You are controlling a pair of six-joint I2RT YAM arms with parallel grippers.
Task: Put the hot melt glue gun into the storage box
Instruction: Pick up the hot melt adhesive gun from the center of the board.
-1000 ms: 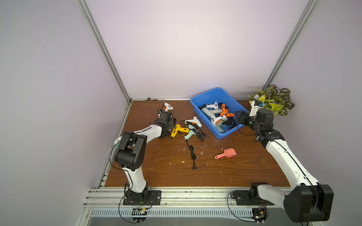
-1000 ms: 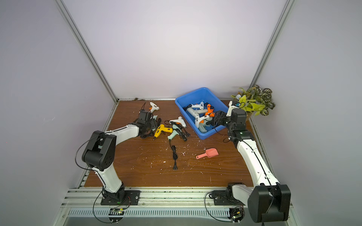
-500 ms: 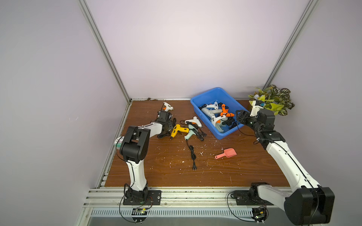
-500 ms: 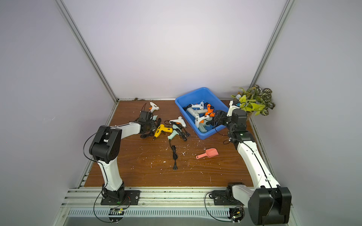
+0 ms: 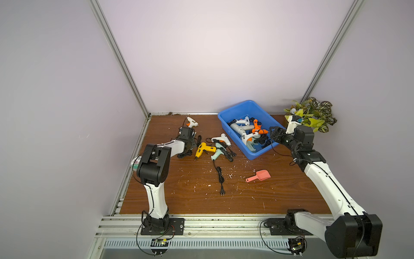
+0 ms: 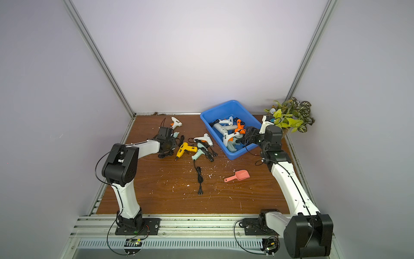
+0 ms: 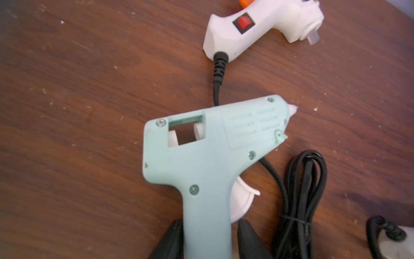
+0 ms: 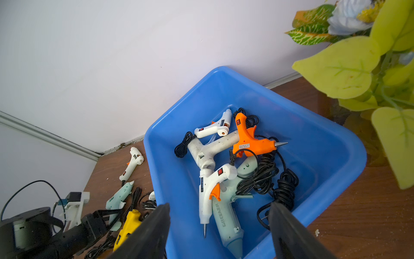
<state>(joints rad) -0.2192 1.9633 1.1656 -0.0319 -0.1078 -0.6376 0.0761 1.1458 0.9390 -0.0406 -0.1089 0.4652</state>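
Both left gripper (image 7: pixel 210 222) fingers (image 7: pixel 170 242) flank, perhaps pinch, mint glue gun (image 7: pixel 201 157).

The left arm (image 5: pixel 154 163) bends sharply at its elbow and reaches low and forward, with the wrist close to the surface. The left claw (image 7: pixel 210 222) has its jaws set narrowly on either side of the mint glue gun (image 7: pixel 201 157) handle. Whether both fingers (image 7: pixel 172 242) press it is hard to tell. The right arm (image 5: pixel 324 183) stretches forward, its right claw (image 8: pixel 219 205) raised with the jaws wide apart.

Probably "GREENER" on pale-green gun (image 8: pixel 226 222).
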